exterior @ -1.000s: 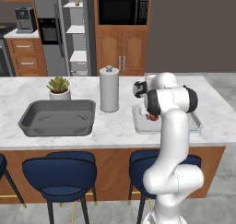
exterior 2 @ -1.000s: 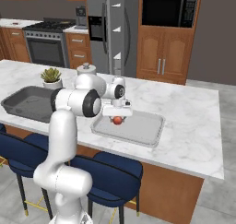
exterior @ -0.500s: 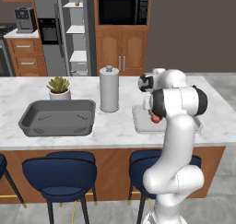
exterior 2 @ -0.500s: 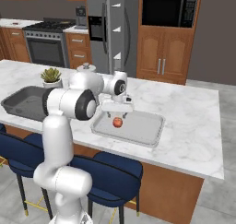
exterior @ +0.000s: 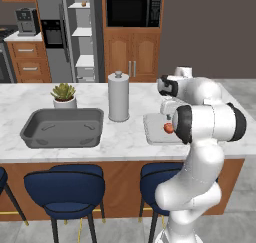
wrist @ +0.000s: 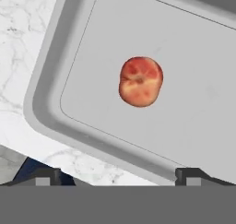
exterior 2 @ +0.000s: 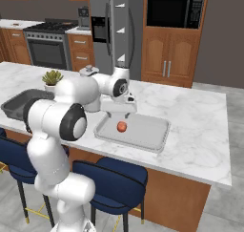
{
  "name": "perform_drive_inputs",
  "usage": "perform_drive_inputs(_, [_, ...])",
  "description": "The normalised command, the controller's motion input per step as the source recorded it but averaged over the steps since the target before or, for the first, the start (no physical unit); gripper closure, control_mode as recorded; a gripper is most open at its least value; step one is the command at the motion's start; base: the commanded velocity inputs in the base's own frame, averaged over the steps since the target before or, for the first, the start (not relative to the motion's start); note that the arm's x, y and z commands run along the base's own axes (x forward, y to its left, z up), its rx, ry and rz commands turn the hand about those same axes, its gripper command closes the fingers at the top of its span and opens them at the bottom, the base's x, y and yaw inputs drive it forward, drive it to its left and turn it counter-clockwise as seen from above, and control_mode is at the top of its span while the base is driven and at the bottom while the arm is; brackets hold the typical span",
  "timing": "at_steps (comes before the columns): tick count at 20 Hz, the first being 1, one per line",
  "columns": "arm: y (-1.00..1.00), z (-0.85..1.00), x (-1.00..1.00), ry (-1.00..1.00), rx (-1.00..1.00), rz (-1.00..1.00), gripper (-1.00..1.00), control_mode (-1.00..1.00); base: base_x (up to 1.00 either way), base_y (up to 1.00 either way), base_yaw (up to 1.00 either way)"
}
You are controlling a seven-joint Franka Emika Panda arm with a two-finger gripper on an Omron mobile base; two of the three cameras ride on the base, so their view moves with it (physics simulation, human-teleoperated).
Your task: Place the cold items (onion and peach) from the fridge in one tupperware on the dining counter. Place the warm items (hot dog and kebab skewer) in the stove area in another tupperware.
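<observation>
A red-orange peach (wrist: pixel 140 81) lies on the floor of a shallow grey tupperware (wrist: pixel 184 71) on the dining counter. From the right base view the peach (exterior 2: pixel 122 126) rests just left of the middle of the tupperware (exterior 2: pixel 147 133). My gripper (exterior 2: pixel 118 116) hangs just above it, pointing straight down, open and holding nothing. In the hand view my gripper (wrist: pixel 119 176) has its tips spread wide, apart from the fruit. From the left, the peach (exterior: pixel 169 128) peeks out beside my forearm. A small brown thing (exterior: pixel 84 3) sits on the fridge's top shelf, too small to name.
A paper towel holder (exterior: pixel 118 96) stands left of the tupperware (exterior: pixel 152 129). Further left are a dark grey tupperware and a potted plant (exterior: pixel 63 93). Blue stools (exterior: pixel 65 189) line the counter's near edge. Stove (exterior 2: pixel 50 45) and fridge (exterior 2: pixel 112 30) stand behind.
My jaws have spread apart and let go of the peach, which now lies free in the tupperware. The hand has lifted slightly.
</observation>
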Motion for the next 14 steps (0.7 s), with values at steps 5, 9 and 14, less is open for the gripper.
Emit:
perform_drive_inputs(5, [0.0,0.64,-0.63,-0.13,0.0,-0.03,-1.0,-1.0,0.0,0.0,0.0])
perform_drive_inputs(9, [0.0,0.7,-0.66,-0.06,0.0,-0.07,-1.0,-1.0,0.0,0.0,0.0])
perform_drive_inputs(14, [0.02,0.59,-0.71,-0.1,0.0,-0.08,-1.0,-1.0,0.0,0.0,0.0])
